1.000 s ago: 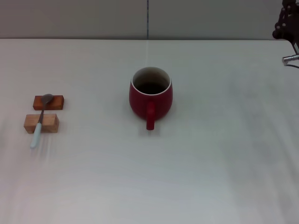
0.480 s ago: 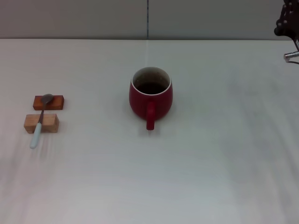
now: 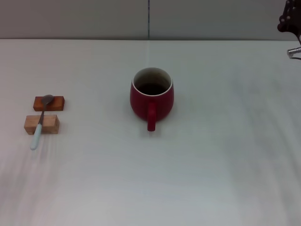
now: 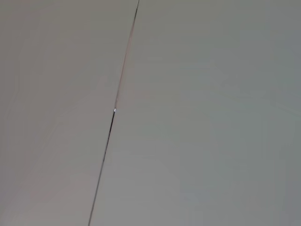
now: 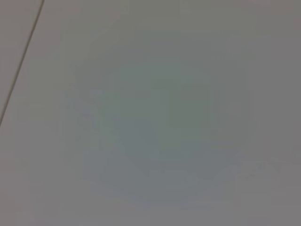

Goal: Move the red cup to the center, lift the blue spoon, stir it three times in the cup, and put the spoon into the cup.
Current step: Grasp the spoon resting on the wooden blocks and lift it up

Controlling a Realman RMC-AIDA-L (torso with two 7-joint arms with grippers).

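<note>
We count one red cup [image 3: 151, 96], one blue spoon [image 3: 40, 119] and two small wooden blocks, a reddish-brown one [image 3: 49, 103] and a paler one [image 3: 42, 124], all on a smooth pale table [image 3: 211, 155]. The cup, squat glazed ceramic with a pale rim, dark inside and one loop handle turned toward us, stands upright near the table's middle, well apart from the spoon at far left, which lies across both blocks, its grey metal bowl on the reddish one and its slim light-blue handle jutting out past the paler one, above the table. Of the right gripper [image 3: 290, 27] we see only a dark part at the upper right edge, well away from the cup, and cannot tell its opening; the left gripper does not show.
</note>
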